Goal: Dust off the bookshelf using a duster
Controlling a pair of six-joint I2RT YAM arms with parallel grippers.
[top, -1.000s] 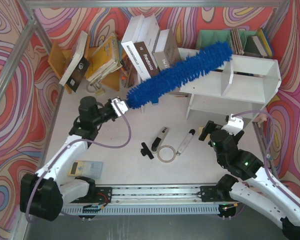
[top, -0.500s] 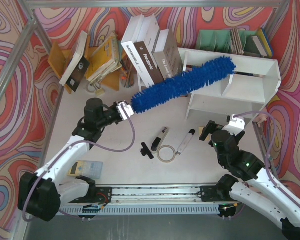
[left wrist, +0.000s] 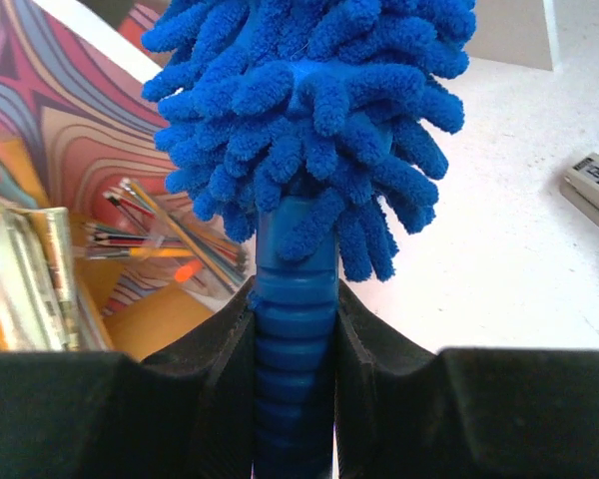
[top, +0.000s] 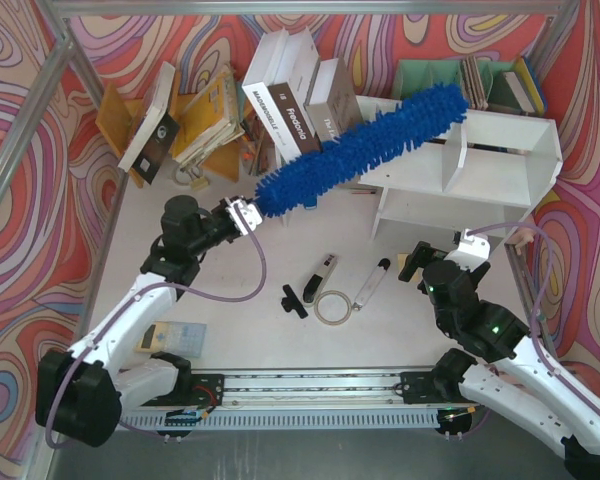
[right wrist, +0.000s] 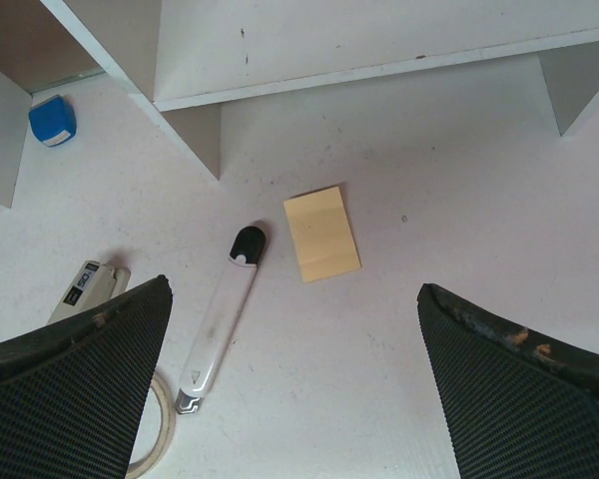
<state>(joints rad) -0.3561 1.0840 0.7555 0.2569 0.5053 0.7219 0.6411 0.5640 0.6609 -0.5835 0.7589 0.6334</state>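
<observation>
**Dusting under way: sweep over the shelf top**

Since half a second ago: swung back toward the far side, the duster (top: 360, 150), tip once more over the far top board of the bookshelf (top: 500, 150); drawn a little left with it, the left gripper (top: 242, 215). No change at the right arm.

Progress, as a judgement: mid-stroke, back and forth across the left part of the top board. Probably not yet reached: right end of the top, side walls, both compartment interiors. No telling how much dust is gone.

Left gripper: clamped tight on the ribbed blue handle (left wrist: 295, 329), one finger each side, shaggy head starting just past the fingertips. From there up and to the right, far half over the shelf top; touching or just above, unclear.

Right gripper (right wrist: 295, 289): jaws wide apart, holding nothing, hovering by the shelf's near edge, well apart from the duster. Beneath it, a yellow note (right wrist: 321, 234) and a white pen-like tool (right wrist: 223, 314).
</observation>
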